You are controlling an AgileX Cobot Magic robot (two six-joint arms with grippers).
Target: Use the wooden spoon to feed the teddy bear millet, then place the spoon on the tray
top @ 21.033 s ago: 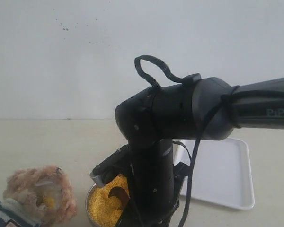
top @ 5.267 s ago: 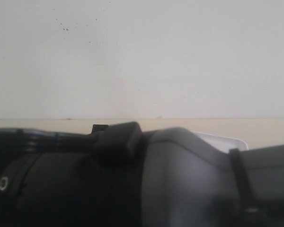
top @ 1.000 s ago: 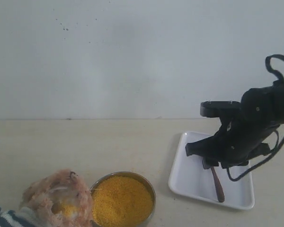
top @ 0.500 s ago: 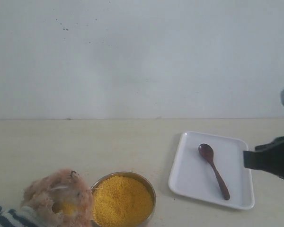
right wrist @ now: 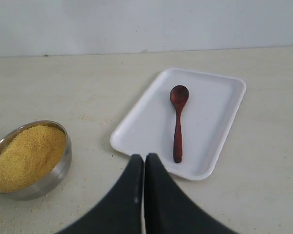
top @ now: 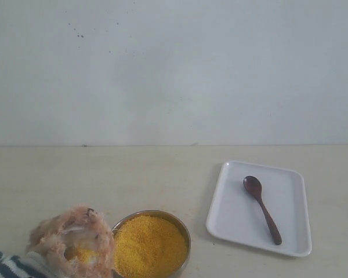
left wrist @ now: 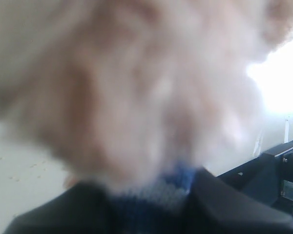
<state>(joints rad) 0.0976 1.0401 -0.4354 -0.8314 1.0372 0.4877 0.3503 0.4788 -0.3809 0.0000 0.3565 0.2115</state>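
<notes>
The wooden spoon (top: pixel 262 209) lies free on the white tray (top: pixel 235 214), its bowl toward the wall. In the right wrist view the spoon (right wrist: pixel 177 122) rests on the tray (right wrist: pixel 212 117) just beyond my right gripper (right wrist: pixel 143 158), which is shut and empty above the table. The millet (top: pixel 148 243) fills a round metal bowl (top: pixel 184 233) beside the teddy bear (top: pixel 69 237), which has yellow grains on its face. In the left wrist view the bear's blurred fur (left wrist: pixel 136 87) fills the picture. My left gripper (left wrist: pixel 149 204) is shut on its striped shirt.
Loose millet grains are scattered on the beige table (right wrist: pixel 88 195) near the bowl (right wrist: pixel 63 161). A plain white wall rises behind the table. Neither arm shows in the exterior view.
My right arm has pulled away from the tray to the right and left the exterior view. The spoon stays on the tray, and the right gripper has shut.
</notes>
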